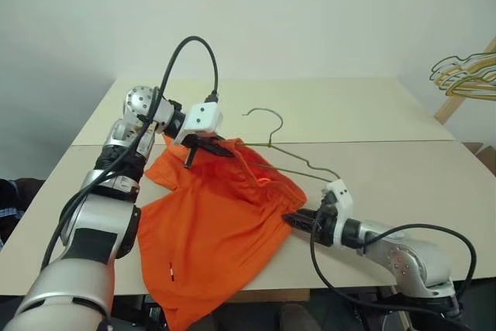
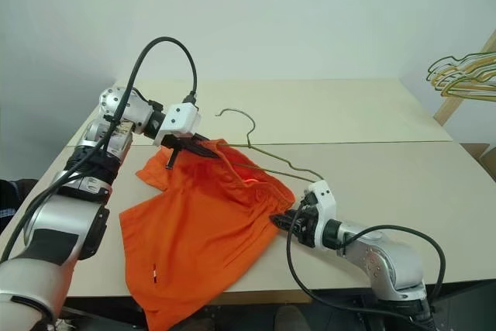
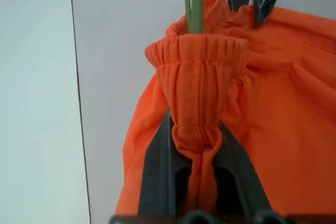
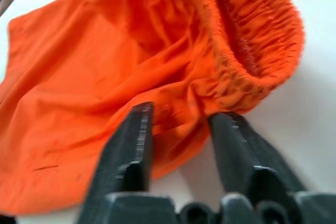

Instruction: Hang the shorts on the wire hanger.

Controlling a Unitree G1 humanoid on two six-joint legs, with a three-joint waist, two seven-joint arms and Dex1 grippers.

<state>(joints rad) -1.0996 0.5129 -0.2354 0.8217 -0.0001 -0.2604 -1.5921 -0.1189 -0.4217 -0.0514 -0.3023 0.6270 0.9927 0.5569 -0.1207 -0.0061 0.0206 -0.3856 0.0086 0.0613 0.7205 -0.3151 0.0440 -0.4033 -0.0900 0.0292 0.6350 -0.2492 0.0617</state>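
Near the table's [image 1: 403, 114] front edge, the shorts [image 1: 209, 230] lie draped with one leg spilling over, and the left gripper [image 1: 208, 149] is clenched on the gathered waistband, lifting it. The wire hanger [image 1: 291, 153] runs into that raised waistband, its hook toward the far edge. The right gripper [image 4: 181, 129] has its fingers parted astride the waistband's other end, not clamped.

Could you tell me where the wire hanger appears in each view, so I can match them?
Left eye: wire hanger centre, hook above the shorts.
Right eye: centre-left, hook up.
Left wrist: green wire entering the waistband, top centre.
Right wrist: not seen.
Shared landmark: shorts' orange waistband.
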